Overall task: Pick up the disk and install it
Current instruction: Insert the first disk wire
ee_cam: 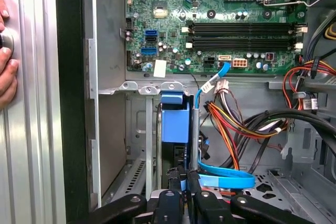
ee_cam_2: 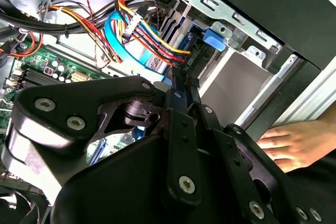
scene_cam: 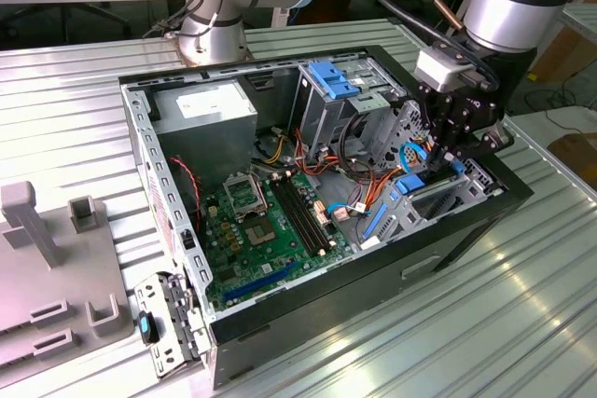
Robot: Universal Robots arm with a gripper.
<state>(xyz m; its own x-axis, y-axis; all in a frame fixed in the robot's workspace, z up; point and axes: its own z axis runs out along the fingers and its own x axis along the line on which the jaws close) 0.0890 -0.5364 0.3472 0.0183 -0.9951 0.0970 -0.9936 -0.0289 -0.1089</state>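
The disk [ee_cam: 175,123] stands on edge in the low drive bay at the case's front corner, its blue carrier frame facing the first wrist view. Its dark edge and a blue tab [ee_cam_2: 216,39] also show in the second wrist view, next to the bay's metal wall. My gripper [ee_cam: 184,181] is shut on the disk's near end, with one black finger on each side. In the exterior view the gripper [scene_cam: 438,165] reaches down into the case on that view's right. Most of the disk's flat faces are hidden.
Bundles of red, orange and yellow wires [ee_cam: 236,124] and a flat blue cable [ee_cam: 226,174] crowd the bay. The motherboard [scene_cam: 261,230], grey power-supply box [scene_cam: 205,109] and latched drive cage [scene_cam: 331,78] fill the case. A person's hand [ee_cam_2: 294,140] rests outside the case wall.
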